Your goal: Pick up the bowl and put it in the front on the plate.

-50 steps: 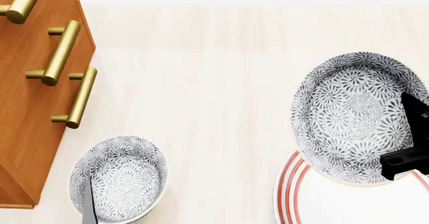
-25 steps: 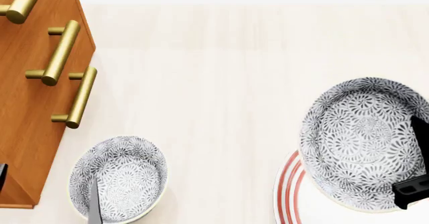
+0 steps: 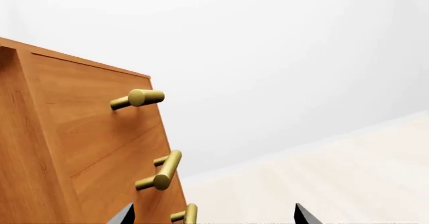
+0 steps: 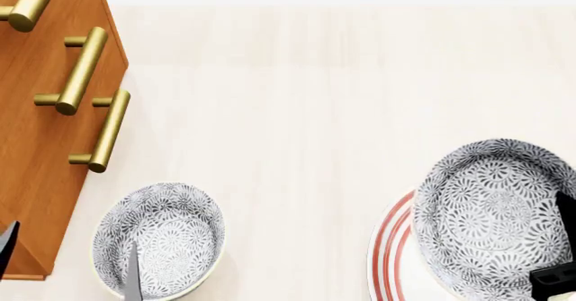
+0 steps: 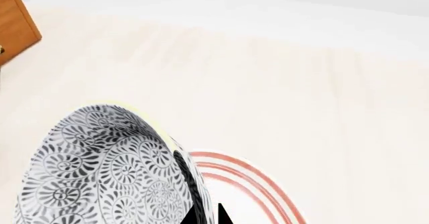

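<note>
The bowl (image 4: 493, 213), white with a dense grey floral pattern, hangs over the plate (image 4: 392, 248), a white plate with red rings at the lower right of the head view. My right gripper (image 4: 560, 257) is shut on the bowl's right rim. In the right wrist view its two black fingertips (image 5: 223, 215) pinch the wall of the bowl (image 5: 100, 169), with the plate (image 5: 242, 194) just beyond. Whether the bowl touches the plate cannot be told. My left gripper (image 4: 70, 264) is open and holds nothing, one tip by the cabinet and one over a second bowl (image 4: 166, 237).
A wooden cabinet (image 4: 36, 146) with brass bar handles (image 4: 110, 131) fills the left side. The left wrist view faces that cabinet (image 3: 80, 148) and its handles (image 3: 164, 170), with my left gripper (image 3: 213, 219) wide open. Pale tabletop (image 4: 297, 132) spreads between the cabinet and the plate.
My right gripper has carried the bowl toward the near edge, so it now sits over the plate. The left gripper's fingertips have shifted slightly to the right in the head view.
</note>
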Robot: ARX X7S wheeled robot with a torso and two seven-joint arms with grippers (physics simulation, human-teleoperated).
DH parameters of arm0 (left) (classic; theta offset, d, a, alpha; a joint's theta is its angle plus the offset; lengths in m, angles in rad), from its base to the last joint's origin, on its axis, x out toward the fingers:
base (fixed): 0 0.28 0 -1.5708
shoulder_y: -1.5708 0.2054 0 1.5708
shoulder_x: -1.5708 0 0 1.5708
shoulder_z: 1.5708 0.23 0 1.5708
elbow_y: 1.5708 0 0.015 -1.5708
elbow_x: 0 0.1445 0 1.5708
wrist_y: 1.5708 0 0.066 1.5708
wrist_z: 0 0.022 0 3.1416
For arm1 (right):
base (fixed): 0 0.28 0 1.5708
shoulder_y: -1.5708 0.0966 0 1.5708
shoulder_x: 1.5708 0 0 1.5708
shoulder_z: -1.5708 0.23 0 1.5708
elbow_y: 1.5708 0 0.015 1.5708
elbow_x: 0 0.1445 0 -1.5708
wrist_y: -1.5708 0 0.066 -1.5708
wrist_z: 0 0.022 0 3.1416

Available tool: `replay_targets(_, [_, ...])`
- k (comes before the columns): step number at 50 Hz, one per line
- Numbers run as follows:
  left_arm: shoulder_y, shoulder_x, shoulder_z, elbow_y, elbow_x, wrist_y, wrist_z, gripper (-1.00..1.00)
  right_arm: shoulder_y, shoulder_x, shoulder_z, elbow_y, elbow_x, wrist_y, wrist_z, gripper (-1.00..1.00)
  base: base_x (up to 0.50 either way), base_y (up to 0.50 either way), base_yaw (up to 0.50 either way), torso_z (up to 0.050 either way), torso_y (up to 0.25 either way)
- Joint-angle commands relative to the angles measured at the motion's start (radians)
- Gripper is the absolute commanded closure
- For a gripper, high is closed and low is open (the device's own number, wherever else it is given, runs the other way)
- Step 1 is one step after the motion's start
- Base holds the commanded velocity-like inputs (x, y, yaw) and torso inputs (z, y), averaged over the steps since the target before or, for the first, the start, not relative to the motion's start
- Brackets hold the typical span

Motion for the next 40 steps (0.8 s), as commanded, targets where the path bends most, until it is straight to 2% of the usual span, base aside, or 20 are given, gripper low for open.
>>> replay_targets(1, [0.002, 0.015, -0.015, 0.001, 0.017, 0.015, 0.019, -1.00, 0.006, -0.029, 0.003, 0.024, -0.012, -0.044, -0.016, 1.00, 0.00, 0.00, 0.00, 0.000, 0.000])
replay_targets(11, [0.003, 0.013, -0.011, 0.006, 0.015, 0.009, 0.019, -1.00, -0.027, -0.056, -0.012, 0.059, -0.007, -0.071, 0.002, 1.00, 0.00, 0.00, 0.00, 0.000, 0.000])
replay_targets(24, [0.000, 0.011, -0.006, -0.004, 0.006, 0.010, 0.020, -1.00, -0.104, -0.153, -0.036, 0.130, 0.047, -0.140, 0.043, 1.00, 0.00, 0.00, 0.00, 0.000, 0.000])
replay_targets(40, [-0.005, 0.010, 0.002, -0.010, -0.006, 0.004, 0.024, -1.00, -0.107, -0.212, -0.035, 0.179, 0.053, -0.101, 0.076, 1.00, 0.00, 0.00, 0.00, 0.000, 0.001])
